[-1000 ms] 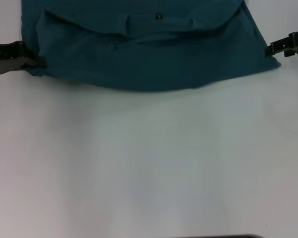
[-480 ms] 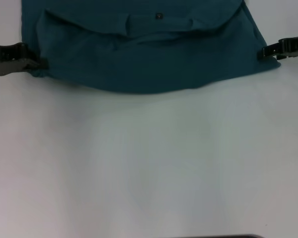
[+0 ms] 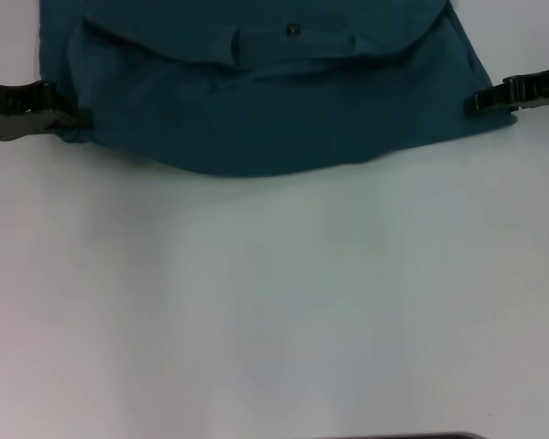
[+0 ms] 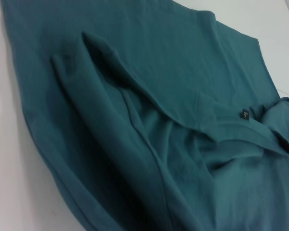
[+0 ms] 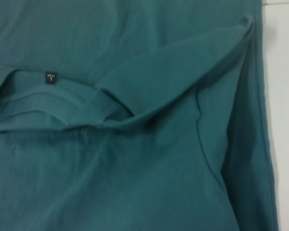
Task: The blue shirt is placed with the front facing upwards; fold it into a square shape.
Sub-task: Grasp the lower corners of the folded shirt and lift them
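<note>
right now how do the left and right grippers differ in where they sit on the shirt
The left gripper meets the blue shirt at its left edge, near the low corner; the right gripper meets the right edge, slightly farther from the robot. The left one slants down, the right one a bit more steeply. Both are dark and reach in from the sides at the shirt's near end.

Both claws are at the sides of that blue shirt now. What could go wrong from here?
The left gripper and right gripper each meet only the very edge of the blue shirt, so a corner might slip free. The cloth is already creased and bunched near the neck label, so the fold may come out lopsided rather than square. The near hem curves on the table, so it could drag unevenly.
</note>
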You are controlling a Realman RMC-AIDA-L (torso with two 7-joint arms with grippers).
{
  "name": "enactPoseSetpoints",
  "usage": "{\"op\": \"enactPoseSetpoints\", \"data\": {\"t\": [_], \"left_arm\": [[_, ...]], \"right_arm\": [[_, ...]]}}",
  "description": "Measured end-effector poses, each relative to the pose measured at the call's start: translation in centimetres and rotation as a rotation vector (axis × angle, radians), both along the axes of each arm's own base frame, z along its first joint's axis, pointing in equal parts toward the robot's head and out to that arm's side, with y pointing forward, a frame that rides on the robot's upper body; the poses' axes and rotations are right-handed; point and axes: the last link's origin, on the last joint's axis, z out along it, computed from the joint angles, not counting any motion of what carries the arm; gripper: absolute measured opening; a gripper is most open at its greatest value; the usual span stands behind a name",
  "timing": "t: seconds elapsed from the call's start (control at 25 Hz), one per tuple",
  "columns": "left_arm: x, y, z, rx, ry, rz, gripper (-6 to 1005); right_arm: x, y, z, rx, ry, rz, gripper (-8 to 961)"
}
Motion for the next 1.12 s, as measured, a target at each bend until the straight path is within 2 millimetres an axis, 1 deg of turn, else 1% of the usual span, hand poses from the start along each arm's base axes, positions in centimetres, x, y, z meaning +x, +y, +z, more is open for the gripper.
{"op": "enactPoseSetpoints", "data": {"t": [0.2, 0.56, 0.8, 1.04, 1.12], "left_arm": [[0.06, 0.03, -0.03, -0.001, -0.001, -0.001, 36], [0.11, -0.02, -0.23, -0.005, -0.003, -0.001, 35], [0.06, -0.10, -0.25, -0.006, -0.005, 0.000, 35], [-0.01, -0.15, -0.23, -0.005, -0.005, 0.003, 34], [0.00, -0.15, -0.23, -0.006, -0.005, 0.002, 34]], "right_arm": [[0.02, -0.13, -0.38, -0.015, -0.005, 0.000, 683], [0.03, -0.12, -0.24, -0.012, 0.001, -0.008, 681], [-0.03, -0.26, 0.00, -0.018, 0.015, -0.011, 643], [0.04, -0.31, -0.06, -0.032, 0.000, -0.012, 421], [0.08, -0.30, 0.06, -0.029, -0.001, -0.016, 326]]}}
